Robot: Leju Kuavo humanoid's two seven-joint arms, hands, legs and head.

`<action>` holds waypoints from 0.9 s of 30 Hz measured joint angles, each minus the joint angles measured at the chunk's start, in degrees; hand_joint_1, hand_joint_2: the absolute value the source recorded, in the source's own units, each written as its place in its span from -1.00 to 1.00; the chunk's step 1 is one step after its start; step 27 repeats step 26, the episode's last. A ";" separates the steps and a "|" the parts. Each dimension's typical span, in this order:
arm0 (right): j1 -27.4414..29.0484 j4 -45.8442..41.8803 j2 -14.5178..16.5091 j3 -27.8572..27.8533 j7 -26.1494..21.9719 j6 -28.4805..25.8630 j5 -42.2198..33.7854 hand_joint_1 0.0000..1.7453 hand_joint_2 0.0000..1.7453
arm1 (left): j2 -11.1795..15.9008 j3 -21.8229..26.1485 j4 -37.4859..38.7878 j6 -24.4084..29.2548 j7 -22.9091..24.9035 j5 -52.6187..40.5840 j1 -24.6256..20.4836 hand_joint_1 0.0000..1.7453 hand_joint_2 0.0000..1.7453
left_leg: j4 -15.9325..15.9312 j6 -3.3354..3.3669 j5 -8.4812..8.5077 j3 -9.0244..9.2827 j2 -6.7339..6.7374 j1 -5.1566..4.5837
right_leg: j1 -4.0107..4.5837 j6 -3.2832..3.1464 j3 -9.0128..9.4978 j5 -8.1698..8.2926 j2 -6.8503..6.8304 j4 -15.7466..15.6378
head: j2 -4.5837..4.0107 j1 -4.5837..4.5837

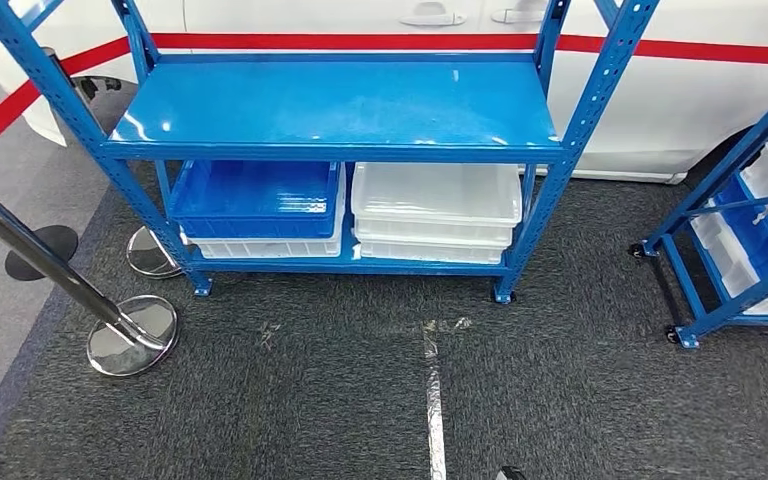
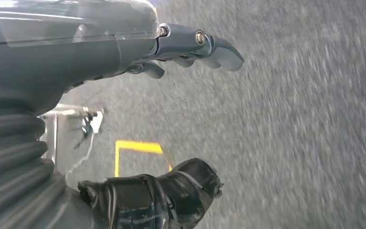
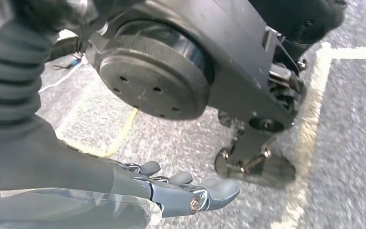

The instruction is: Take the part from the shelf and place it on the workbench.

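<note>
A blue metal shelf [image 1: 345, 105] stands straight ahead on dark carpet, its glossy top board facing me. On its bottom level a blue bin [image 1: 255, 198] sits on a white one at the left, and stacked white bins [image 1: 435, 195] sit at the right. The board above hides part of their insides. My left hand [image 2: 181, 47] hangs over the carpet with fingers stretched out, thumb apart, holding nothing. My right hand [image 3: 181, 191] also hangs low beside my own body, its fingers extended and nothing in them.
A second blue shelf [image 1: 750, 240] with white and blue bins stands at the right. A chrome-footed barrier post [image 1: 130, 335] leans in at the left. A white car with a red barrier belt in front of it is behind the shelves. A silver tape line [image 1: 432, 400] runs along the carpet.
</note>
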 joint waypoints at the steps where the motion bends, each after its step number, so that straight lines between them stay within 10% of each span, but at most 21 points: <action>1: -0.01 -0.59 0.00 -0.37 0.03 -0.48 0.67 -1.00 -0.50 | -0.55 -0.79 0.01 0.26 -0.27 1.68 0.73 -1.00 0.00 | -3.18 0.34 2.11 1.43 -0.18 -0.11 | 0.07 0.02 0.03 -0.07 0.59 0.15 | 0.00 0.00; 2: -0.03 -1.27 0.01 -0.77 0.04 -0.93 1.29 -1.00 -1.00 | -1.02 -1.69 0.02 0.51 -0.52 3.28 1.43 -1.00 -0.50 | -7.40 0.82 4.27 3.29 -0.52 -0.27 | 0.09 0.03 0.04 -0.17 1.06 0.31 | 0.00 -0.02; 3: -0.06 -2.00 0.03 -1.20 0.05 -1.35 1.89 -1.00 -1.00 | -1.50 -2.85 0.03 0.78 -0.76 4.82 2.03 -1.00 -1.00 | -11.31 1.28 5.74 5.01 -0.92 -0.43 | 0.19 0.13 -0.03 -0.29 1.47 0.52 | 0.00 -0.03; 6: 0.06 -3.61 0.07 -2.31 0.05 -2.58 3.58 -1.00 -1.00 | -2.90 -6.39 0.06 1.56 -1.46 9.17 3.27 -1.00 -1.00 | -15.84 1.81 6.50 6.98 -1.61 -0.61 | 0.35 0.33 -0.57 -0.54 2.05 1.13 | 0.00 -0.01; 27: 7.48 -7.65 0.42 -10.88 1.09 -10.77 14.56 -1.00 -1.00 | -12.91 -28.22 -3.83 6.26 -6.34 36.88 8.23 -1.00 -1.00 | -15.75 2.66 6.30 7.09 -1.80 -1.39 | -0.52 1.48 -0.36 -0.74 1.78 0.85 | 0.00 0.01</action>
